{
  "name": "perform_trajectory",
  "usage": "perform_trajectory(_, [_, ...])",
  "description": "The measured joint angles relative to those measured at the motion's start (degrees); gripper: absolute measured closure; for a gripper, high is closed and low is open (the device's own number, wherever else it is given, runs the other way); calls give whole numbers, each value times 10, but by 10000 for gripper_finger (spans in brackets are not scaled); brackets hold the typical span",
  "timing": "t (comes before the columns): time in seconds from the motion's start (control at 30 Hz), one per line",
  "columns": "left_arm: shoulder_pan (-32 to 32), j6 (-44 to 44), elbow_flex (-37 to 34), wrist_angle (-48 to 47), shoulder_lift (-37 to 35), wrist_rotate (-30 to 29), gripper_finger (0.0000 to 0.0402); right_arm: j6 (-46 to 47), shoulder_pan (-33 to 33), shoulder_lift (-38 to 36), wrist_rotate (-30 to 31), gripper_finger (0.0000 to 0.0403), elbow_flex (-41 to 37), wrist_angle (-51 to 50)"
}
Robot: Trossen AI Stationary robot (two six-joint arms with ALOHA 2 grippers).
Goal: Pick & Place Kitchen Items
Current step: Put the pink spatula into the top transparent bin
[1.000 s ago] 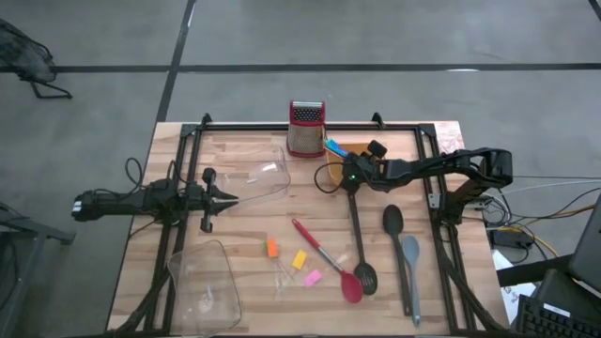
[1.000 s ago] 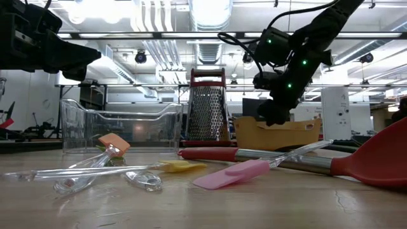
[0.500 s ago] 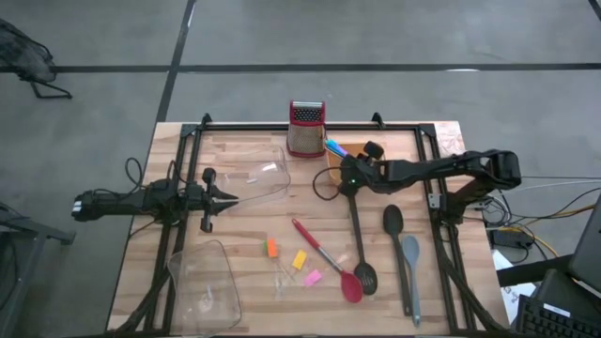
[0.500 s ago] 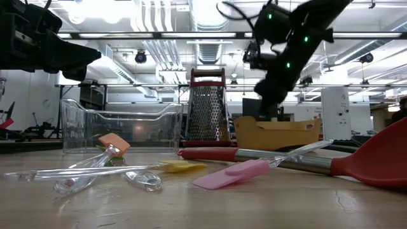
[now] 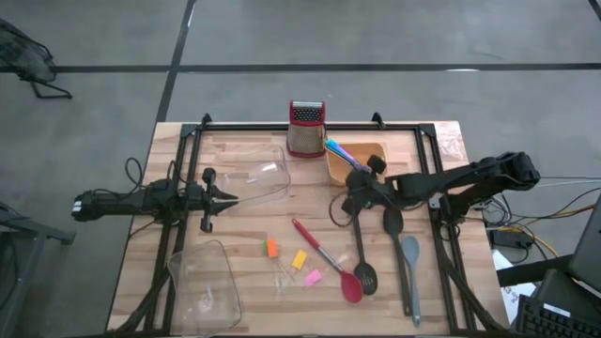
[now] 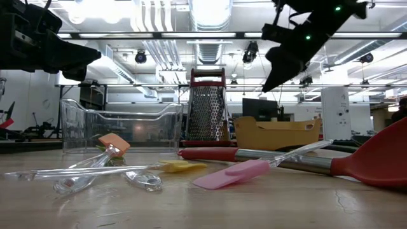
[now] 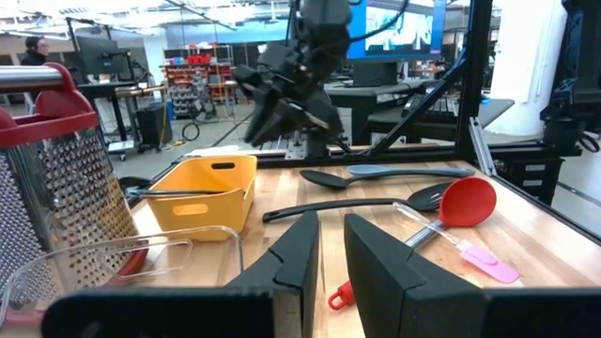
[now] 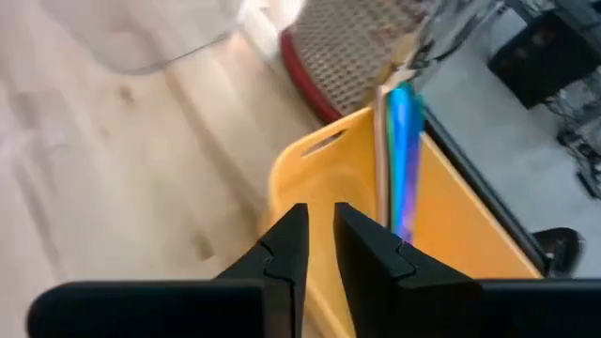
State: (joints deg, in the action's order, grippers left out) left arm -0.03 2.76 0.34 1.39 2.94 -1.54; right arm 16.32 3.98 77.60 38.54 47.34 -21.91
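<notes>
The right hand (image 5: 354, 194) hangs above the wooden table (image 5: 244, 235), just in front of the orange plastic tray (image 5: 362, 150) and over the handle end of the long black slotted spoon (image 5: 360, 246). Its two dark fingers (image 8: 282, 246) stand nearly together with a narrow gap between them and nothing in it. In the right wrist view the tray lies straight ahead of the fingers, with a thin blue stick (image 8: 406, 150) leaning on its rim next to the steel box grater with a red top (image 5: 305, 129).

On the table near this hand lie a black solid spoon (image 5: 392, 225) and a grey spatula (image 5: 411, 272), side by side. The red-pink spoon (image 5: 331, 265) lies slanted just beside the slotted one. Farther toward the middle sit the small orange piece (image 5: 271, 247), the yellow piece (image 5: 300, 259) and the pink piece (image 5: 313, 277), well apart from the hand.

The left hand (image 5: 225, 197) waits at the table's left side, pointing into a clear plastic tub (image 5: 258, 178), its fingers (image 7: 296, 258) slightly apart and holding nothing.
</notes>
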Motion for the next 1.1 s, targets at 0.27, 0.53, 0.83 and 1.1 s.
perform_trajectory(0.27, [0, 0, 0, 0, 0, 0, 339, -16, 57, 1, -1, 391, -19, 62])
perform_trajectory(0.53, [0, 0, 0, 0, 0, 0, 339, -49, 101, 4, -90, 394, -23, 156])
perform_trajectory(0.83, [0, 0, 0, 0, 0, 0, 339, -161, 101, 4, -170, 394, -48, 314])
perform_trajectory(1.1, [0, -4, 0, 11, 0, 0, 339, -239, 88, 0, -226, 394, -129, 449])
